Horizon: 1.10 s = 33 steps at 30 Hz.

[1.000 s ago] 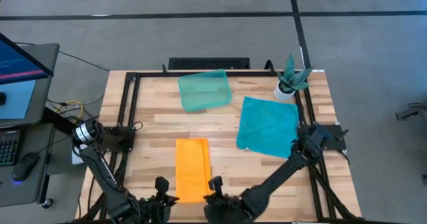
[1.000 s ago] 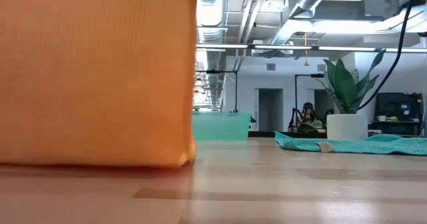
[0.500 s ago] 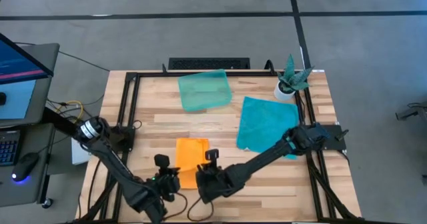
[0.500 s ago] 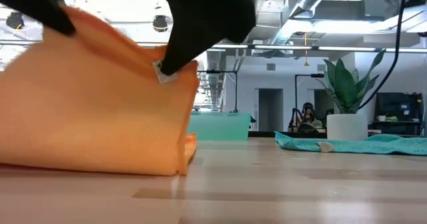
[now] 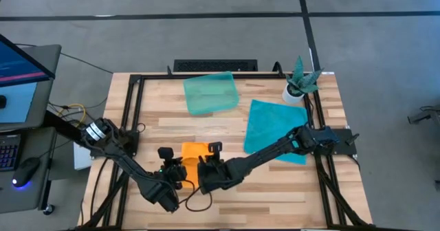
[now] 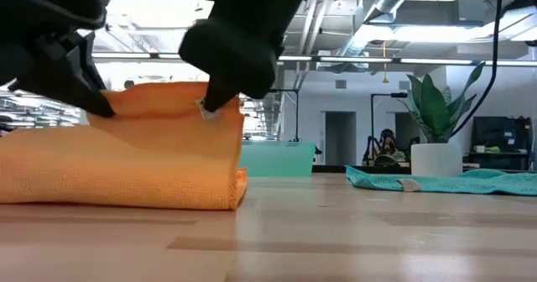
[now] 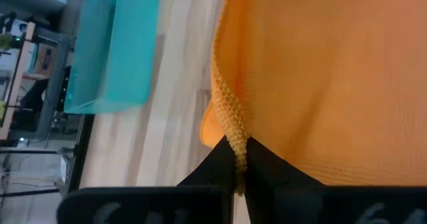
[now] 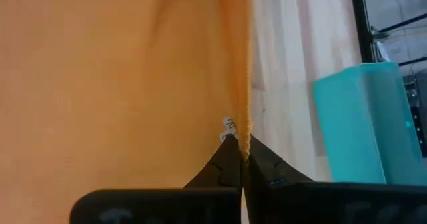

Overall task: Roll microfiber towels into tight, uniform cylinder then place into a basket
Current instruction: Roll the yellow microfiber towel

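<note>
orange towel [image 5: 194,155], folded over on the table's near side, both near corners pinched: left gripper [image 5: 172,177] and right gripper [image 5: 205,174] each clamp the hem between closed fingers, presumably to carry that edge forward evenly. teal towel [image 5: 276,129] and basket [image 5: 210,93] lie well beyond the fingertips.

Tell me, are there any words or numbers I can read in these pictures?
None can be read.
White tag on the orange towel, at its edge: has dark marks, too small to read.
Monitor screen beside the table: blurred, nothing legible.
</note>
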Motion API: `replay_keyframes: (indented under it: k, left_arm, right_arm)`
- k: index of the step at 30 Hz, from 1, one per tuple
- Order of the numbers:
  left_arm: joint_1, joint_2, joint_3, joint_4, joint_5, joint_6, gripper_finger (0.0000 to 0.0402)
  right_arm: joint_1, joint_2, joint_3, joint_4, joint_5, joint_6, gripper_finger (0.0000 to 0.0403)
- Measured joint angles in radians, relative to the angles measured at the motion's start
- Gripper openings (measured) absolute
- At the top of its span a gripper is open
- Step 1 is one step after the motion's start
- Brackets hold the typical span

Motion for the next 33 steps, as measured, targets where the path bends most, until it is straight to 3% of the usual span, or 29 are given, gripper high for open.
replay_keyframes:
  k: [13, 21, 27, 33]
  left_arm:
    - [0.062, 0.000, -0.014, 0.052, 0.034, 0.011, 0.0012]
    - [0.068, 0.000, -0.014, 0.102, 0.081, 0.053, 0.0075]
    - [0.064, 0.000, 0.010, 0.050, 0.150, 0.023, 0.0117]
    - [-0.012, -0.001, 0.090, -0.070, 0.098, -0.040, 0.0126]
  right_arm:
    - [-0.011, 0.000, -0.001, 0.004, -0.002, 0.001, 0.0015]
    - [-0.015, 0.000, -0.001, 0.004, -0.002, 0.027, 0.0012]
    - [-0.029, 0.000, -0.001, 0.004, -0.003, 0.054, 0.0013]
    - [-0.037, 0.000, -0.020, 0.028, -0.003, 0.055, 0.0011]
